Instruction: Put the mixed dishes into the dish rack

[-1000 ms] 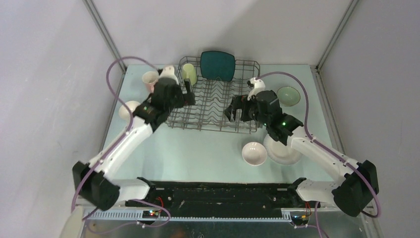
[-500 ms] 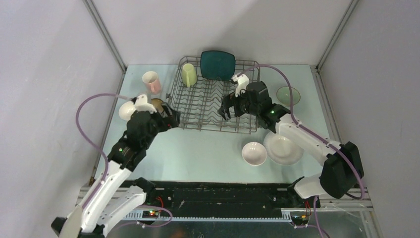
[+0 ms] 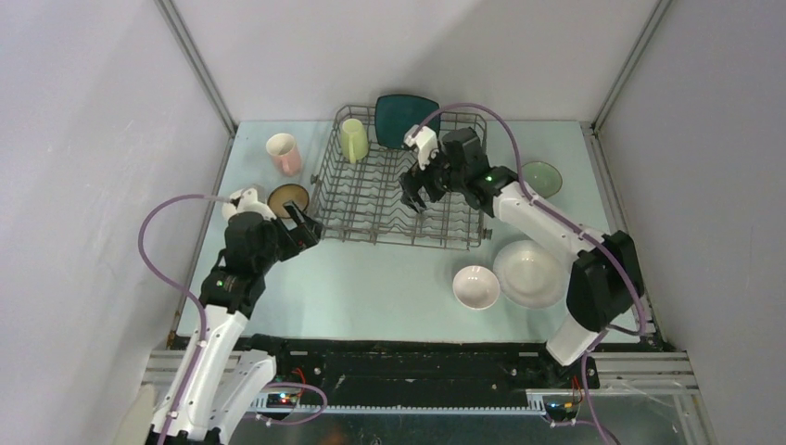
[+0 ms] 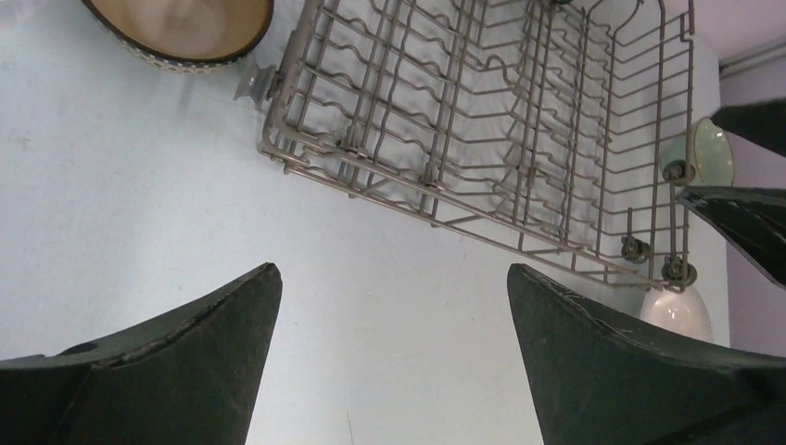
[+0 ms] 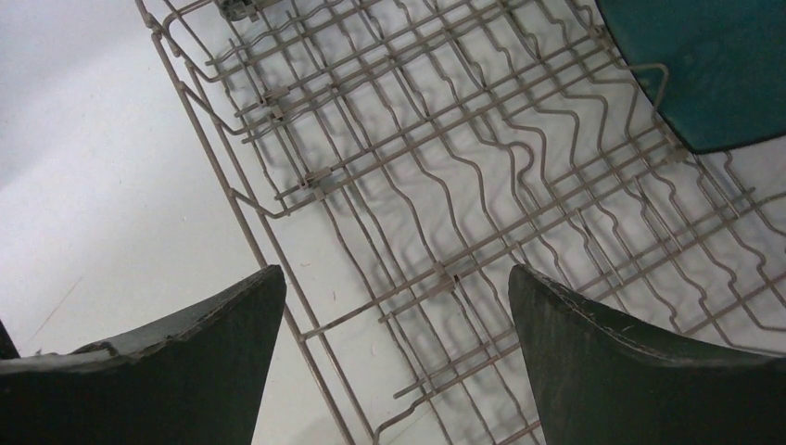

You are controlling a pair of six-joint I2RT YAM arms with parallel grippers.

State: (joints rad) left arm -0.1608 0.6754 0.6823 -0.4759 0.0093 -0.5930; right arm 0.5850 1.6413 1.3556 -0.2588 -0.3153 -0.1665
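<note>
The dark brown bowl [image 3: 288, 197], left of the dish rack [image 3: 371, 202], is seemingly being targeted by the wide-open left gripper [image 3: 308, 224]; a rim pinch is being required. The right gripper [image 3: 411, 191], also wide and empty, is being held above the rack.

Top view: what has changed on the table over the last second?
The left arm pulled back from the far-left corner of the dish rack toward its base, uncovering the dark brown bowl. The right arm swung further over the rack toward the teal square plate. Nothing was grasped or released; both sets of jaws are open and empty. The yellow-green mug, pink cup and other dishes stayed put.
</note>
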